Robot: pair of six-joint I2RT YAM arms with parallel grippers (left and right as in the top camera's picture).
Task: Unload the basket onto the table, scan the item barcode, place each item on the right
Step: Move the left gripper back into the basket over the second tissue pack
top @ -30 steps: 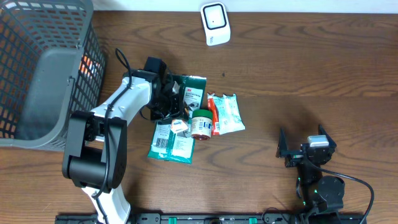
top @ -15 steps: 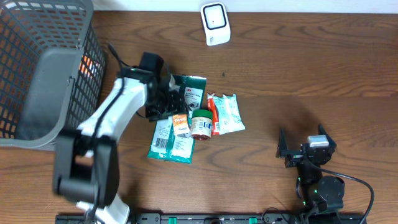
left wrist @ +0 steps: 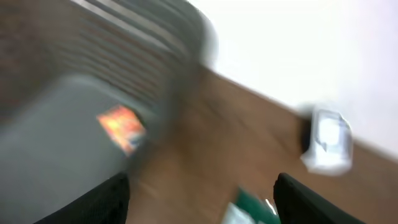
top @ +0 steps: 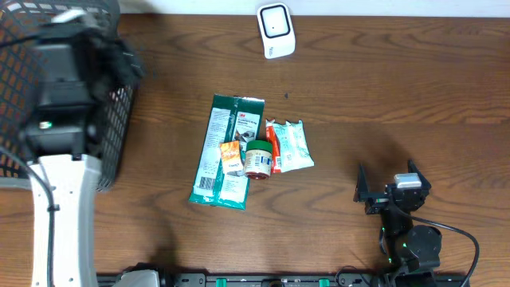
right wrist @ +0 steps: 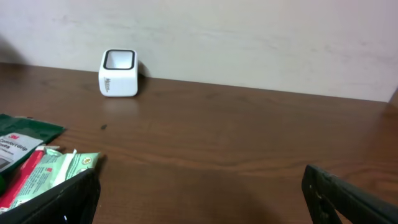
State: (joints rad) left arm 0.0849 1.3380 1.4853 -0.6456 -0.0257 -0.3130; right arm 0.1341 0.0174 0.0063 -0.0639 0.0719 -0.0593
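Hovering high over the basket (top: 12,96) at the left end of the table (top: 382,96), the left gripper (left wrist: 202,180) has its fingers spread wide with nothing between them; its wrist view is badly blurred. That view looks down into the basket, where an orange item (left wrist: 121,127) lies on the grey floor. The white scanner (top: 275,30) stands at the far edge of the table, well apart from both arms. The other goods lie in a cluster mid-table: a long green pouch (top: 227,151), a small orange sachet (top: 230,155) on top of it, a green-lidded jar (top: 257,159) touching the sachet, a red packet (top: 273,145) just beside the jar, and a pale green packet (top: 295,143) to its right. No gripper touches any of them. The right gripper (right wrist: 200,173) is parked near the front right corner, jaws fully apart and empty, facing the scanner across bare wood.
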